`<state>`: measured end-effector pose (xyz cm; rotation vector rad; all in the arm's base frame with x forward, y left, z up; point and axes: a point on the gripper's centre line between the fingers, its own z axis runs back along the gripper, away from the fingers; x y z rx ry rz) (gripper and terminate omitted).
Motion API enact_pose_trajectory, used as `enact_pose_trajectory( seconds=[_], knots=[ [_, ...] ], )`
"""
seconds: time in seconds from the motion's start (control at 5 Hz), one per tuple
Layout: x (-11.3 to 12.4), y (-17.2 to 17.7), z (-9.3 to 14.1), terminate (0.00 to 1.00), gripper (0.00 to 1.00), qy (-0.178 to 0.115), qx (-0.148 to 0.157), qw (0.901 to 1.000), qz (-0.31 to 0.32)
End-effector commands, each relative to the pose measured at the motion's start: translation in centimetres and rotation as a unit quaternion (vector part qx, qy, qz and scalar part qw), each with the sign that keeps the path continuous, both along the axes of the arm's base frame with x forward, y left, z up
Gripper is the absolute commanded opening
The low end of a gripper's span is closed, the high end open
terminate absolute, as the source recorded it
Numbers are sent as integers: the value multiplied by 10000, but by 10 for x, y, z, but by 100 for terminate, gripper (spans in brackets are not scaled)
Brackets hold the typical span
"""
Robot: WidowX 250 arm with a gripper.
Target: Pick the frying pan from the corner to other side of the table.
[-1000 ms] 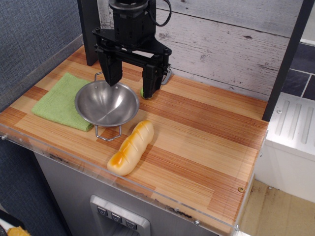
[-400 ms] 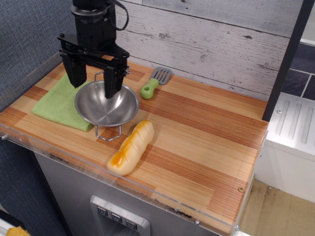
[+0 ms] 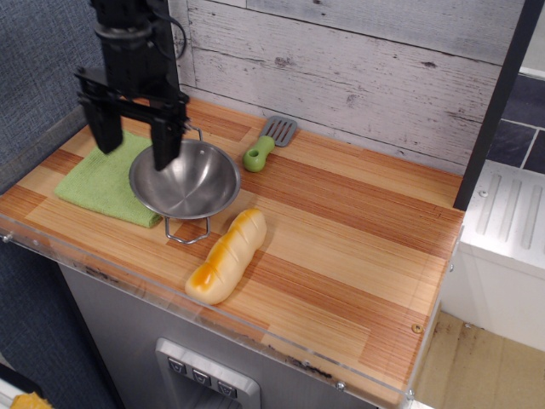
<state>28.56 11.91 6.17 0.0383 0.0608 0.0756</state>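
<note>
The frying pan [image 3: 186, 180] is a shiny steel bowl with two wire loop handles. It rests at the left of the striped wooden table [image 3: 358, 230], its left rim overlapping the green cloth [image 3: 100, 181]. My black gripper [image 3: 134, 143] hangs open above the pan's left rim and the cloth. One finger is over the cloth, the other over the pan's left inner side. It holds nothing.
A bread loaf [image 3: 226, 256] lies in front of and to the right of the pan near the clear acrylic edge. A green-handled grey spatula [image 3: 267, 143] lies behind the pan by the white plank wall. A dark post [image 3: 494, 102] stands at the right.
My gripper has moved left, from over the pan's back right rim to over its left rim and the cloth. It stays open. The pan, loaf and spatula have not moved.
</note>
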Motion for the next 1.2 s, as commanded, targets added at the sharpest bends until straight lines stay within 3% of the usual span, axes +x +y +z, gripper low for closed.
enact_pose_trajectory(
  seconds=[0.0, 0.4, 0.6, 1.0],
  knots=[
    [12, 7, -8, 0, 100, -65, 244, 9995, 179],
    [18, -3, -25, 0, 100, 122, 269, 9995, 104],
    [18, -7, -28, 0, 0, 118, 267, 9994, 175],
    [11, -7, -20, 0, 0, 66, 372, 9988, 307]
  ],
)
